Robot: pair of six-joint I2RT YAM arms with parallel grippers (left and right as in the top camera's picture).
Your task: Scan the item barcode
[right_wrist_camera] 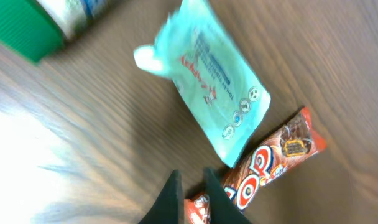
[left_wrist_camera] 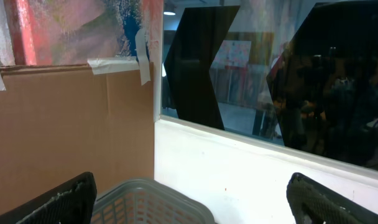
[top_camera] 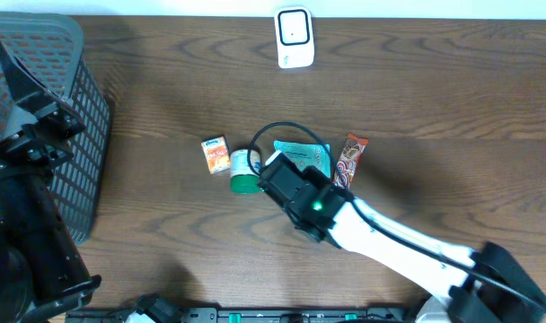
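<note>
A red-and-brown chocolate bar (top_camera: 351,157) lies on the wooden table, right of a teal pouch (top_camera: 304,154). In the right wrist view the bar (right_wrist_camera: 276,155) runs diagonally, and its lower wrapper end lies on the table below the near-closed fingers of my right gripper (right_wrist_camera: 192,174). The pouch (right_wrist_camera: 214,93) lies just beyond. The white barcode scanner (top_camera: 294,38) stands at the table's far edge. My left gripper (left_wrist_camera: 190,186) is wide open and holds nothing, raised over the grey basket (left_wrist_camera: 145,199) and facing a wall.
A grey mesh basket (top_camera: 75,90) stands at the far left under the left arm. A small orange box (top_camera: 216,154) and a green-capped bottle (top_camera: 244,170) lie left of the pouch. The right arm crosses the table's front right.
</note>
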